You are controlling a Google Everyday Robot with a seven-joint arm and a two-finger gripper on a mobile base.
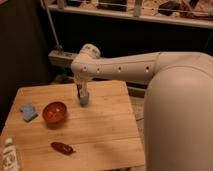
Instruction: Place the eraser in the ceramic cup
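Note:
My gripper (81,91) hangs from the white arm over the far middle of the wooden table (100,135), pointing down at a slant. It is shut on the eraser (79,89). Something small and pale blue is at the gripper's tip, high over the table.
A red-orange bowl (54,112) stands on the left of the table. A flat blue pad (28,112) lies at the left edge. A dark red lumpy object (62,147) lies near the front. A white bottle-like object (10,155) is at the front left corner. My white body fills the right side.

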